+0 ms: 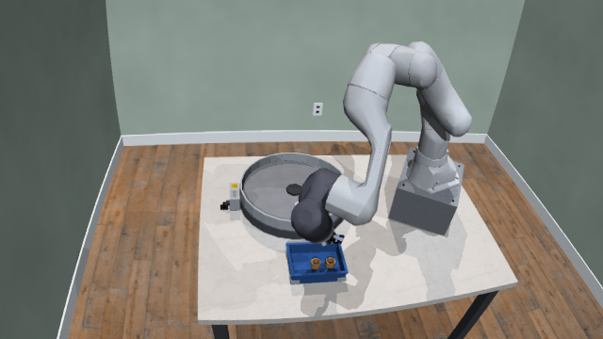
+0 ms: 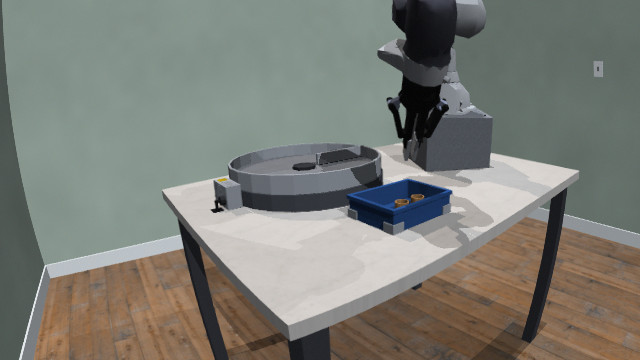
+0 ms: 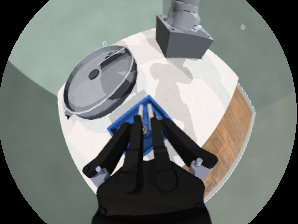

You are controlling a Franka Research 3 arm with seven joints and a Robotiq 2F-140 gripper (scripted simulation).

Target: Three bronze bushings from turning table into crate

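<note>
Two bronze bushings (image 1: 316, 264) (image 1: 331, 262) stand upright side by side in the blue crate (image 1: 317, 263); they also show in the exterior view (image 2: 401, 203) (image 2: 417, 197). The grey turning table (image 1: 283, 190) lies behind the crate, and I see no bushings on it. My gripper (image 2: 413, 147) hangs well above the crate's far edge with its fingers pointing down and shut, nothing between them. In the wrist view the shut fingers cover most of the crate (image 3: 129, 120).
A small grey control box (image 1: 234, 192) sits at the turning table's left side. The robot's grey base block (image 1: 426, 198) stands at the right. The table's front edge lies close in front of the crate.
</note>
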